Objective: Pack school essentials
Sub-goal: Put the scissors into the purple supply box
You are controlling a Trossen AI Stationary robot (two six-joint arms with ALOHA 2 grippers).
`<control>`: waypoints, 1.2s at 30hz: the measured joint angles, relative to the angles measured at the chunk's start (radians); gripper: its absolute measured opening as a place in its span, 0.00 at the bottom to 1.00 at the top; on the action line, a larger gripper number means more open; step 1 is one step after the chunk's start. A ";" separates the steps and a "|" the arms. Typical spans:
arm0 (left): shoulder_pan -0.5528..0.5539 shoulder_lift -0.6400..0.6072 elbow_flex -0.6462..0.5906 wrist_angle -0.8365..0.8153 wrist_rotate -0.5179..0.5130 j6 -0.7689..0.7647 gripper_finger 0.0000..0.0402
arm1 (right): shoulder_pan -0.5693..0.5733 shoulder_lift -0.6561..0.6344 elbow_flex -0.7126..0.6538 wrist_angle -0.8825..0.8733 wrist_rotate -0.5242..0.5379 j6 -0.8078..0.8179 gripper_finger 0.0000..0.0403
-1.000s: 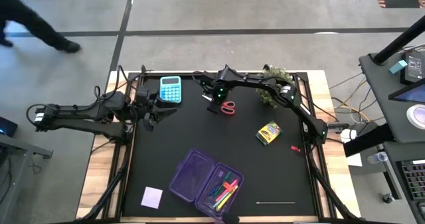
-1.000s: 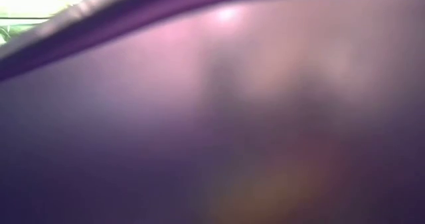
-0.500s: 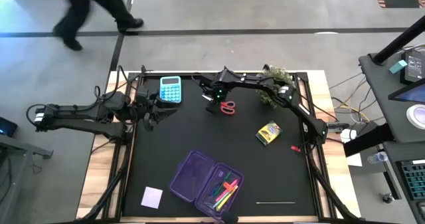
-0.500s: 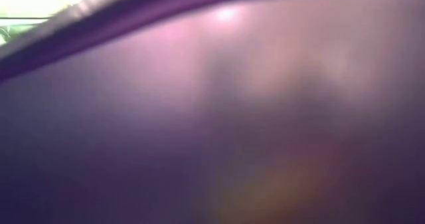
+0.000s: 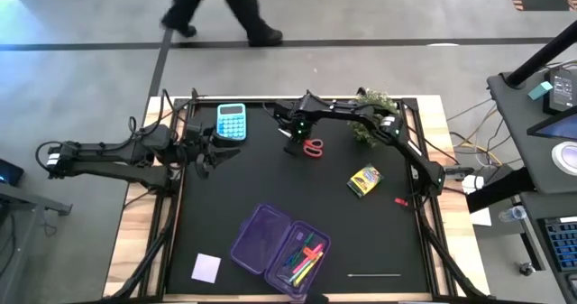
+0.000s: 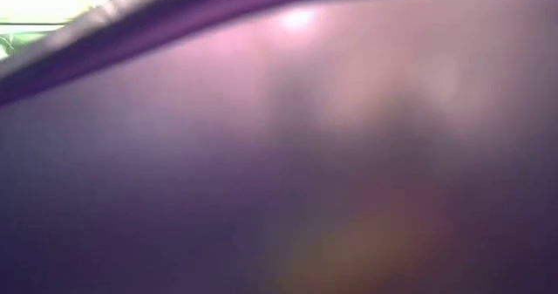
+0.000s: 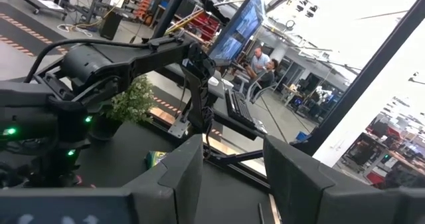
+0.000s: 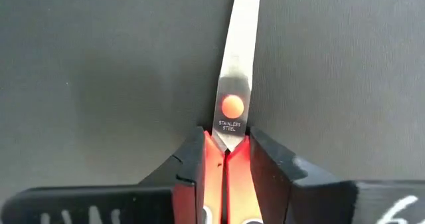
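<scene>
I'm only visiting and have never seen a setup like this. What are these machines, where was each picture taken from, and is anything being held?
These are two robot arms at a black table. The overhead picture shows everything: the open purple case with colored pens inside, a lilac note pad, a yellow crayon box, a blue calculator and a small plant. The purple blur is a table-level camera blocked by that case. The other two pictures come from cameras on each arm's wrist. The right gripper has its jaws closed on the red-handled scissors, which lie on the table. The left gripper waits at the table's left edge, jaws apart, holding nothing.
</scene>
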 joint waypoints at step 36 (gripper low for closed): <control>0.000 -0.006 -0.001 -0.002 -0.001 0.001 0.35 | 0.000 -0.066 0.039 -0.086 -0.047 -0.002 0.20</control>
